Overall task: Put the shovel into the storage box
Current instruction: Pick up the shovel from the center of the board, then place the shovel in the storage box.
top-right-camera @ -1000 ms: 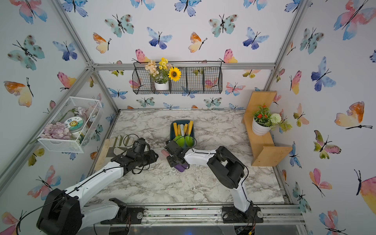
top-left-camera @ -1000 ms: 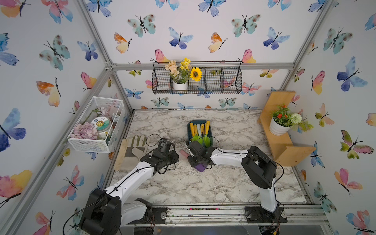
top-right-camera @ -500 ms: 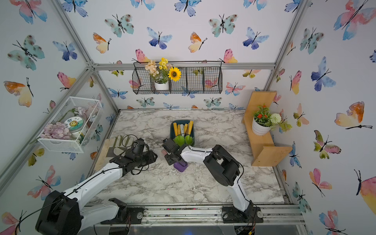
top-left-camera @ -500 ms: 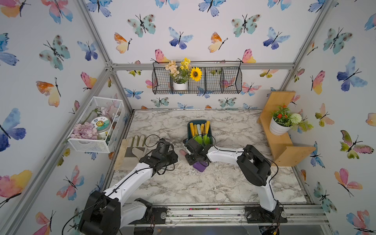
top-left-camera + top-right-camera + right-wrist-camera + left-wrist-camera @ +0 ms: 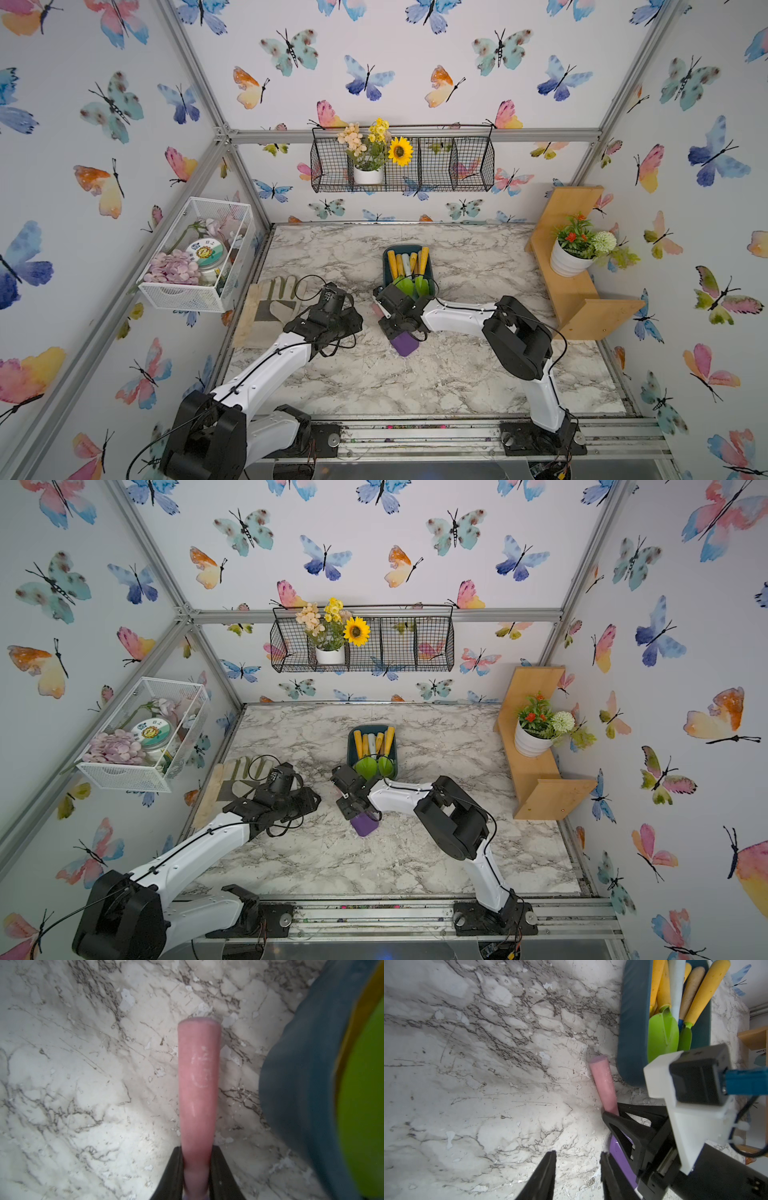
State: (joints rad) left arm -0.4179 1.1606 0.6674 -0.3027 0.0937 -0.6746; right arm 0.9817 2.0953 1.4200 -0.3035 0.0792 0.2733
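- Currently the right hand (image 5: pixel 196 1153) is clenched on the shovel (image 5: pixel 604 1086). Its black fingers (image 5: pixel 173 1169) pinch the narrow end of the pink handle (image 5: pixel 197 1084), close to where the purple blade (image 5: pixel 404 343) begins.
- Grip point looks deliberate: held near the neck, the long handle sticks out ahead of the hand and can lead the way into the box.
- Shovel sits low on the marble worktop (image 5: pixel 415 382), just beside the near corner of the storage box (image 5: pixel 632 1022) and outside it. Handle points toward the back wall, roughly parallel to the box's long side. Cannot tell whether it has left the surface.
- Storage box is already crowded with garden tools (image 5: pixel 663 1032): yellow, white and wooden handles at the far end, green blades at the near end. Matching that heading would probably let the shovel lie on top.
- Left hand (image 5: pixel 577 1156) is released, fingers parted with bare marble between them, grasping nothing. It hangs near the shovel blade, seemingly parked clear of the right arm's path.
- Work glove (image 5: pixel 276 299) lies at the left edge, well apart from all this.
- Step in hand, as I judge it: grasp made, lift and carry over the box wall not yet done.
- Risk: blade end is the heavier part, so the shovel may pivot in the pinch and catch the rim.
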